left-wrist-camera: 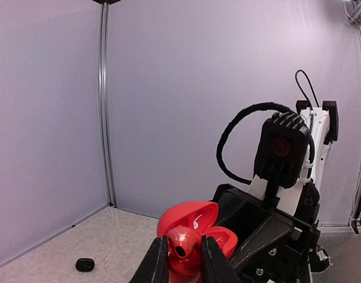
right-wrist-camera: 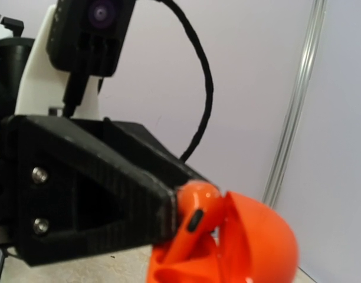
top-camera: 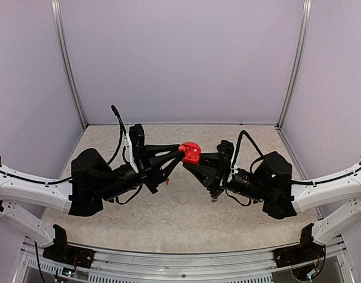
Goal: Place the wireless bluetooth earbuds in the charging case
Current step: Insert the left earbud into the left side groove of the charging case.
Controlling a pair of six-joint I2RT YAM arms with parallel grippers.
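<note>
**Near edge, 6 o'clock.** Both arm bases sit at the near rail. The arms reach inward over the table (top-camera: 168, 215) and meet above its middle.

**Centre, held aloft.** The left gripper (top-camera: 178, 155) comes in from 9 o'clock. Its two fingers are part open around a red earbud (left-wrist-camera: 181, 246), one on each side, with the bud's round head facing the wrist camera. The right gripper (top-camera: 198, 160) comes in from 3 o'clock and is clamped on the red charging case (left-wrist-camera: 189, 217). The case's lid stands open, tilted up and back. Both items are clear of the table surface.

**Relation of bud to case.** The earbud is at the mouth of the open case, touching or just beside the rim of the lower half. The right wrist view shows it between the left finger and the case. Whether its stem has entered the socket cannot be told.

**Beyond, 7 o'clock in the left wrist view.** A small black item (left-wrist-camera: 84, 265) lies on the table near the wall. It is too small to identify.

**Progress, as judged.**
- Done: case opened and presented, one red bud brought to it.
- Outstanding: seating of this bud.
- No other bud can be made out in the case, so any remaining buds are also judged outstanding.
</note>
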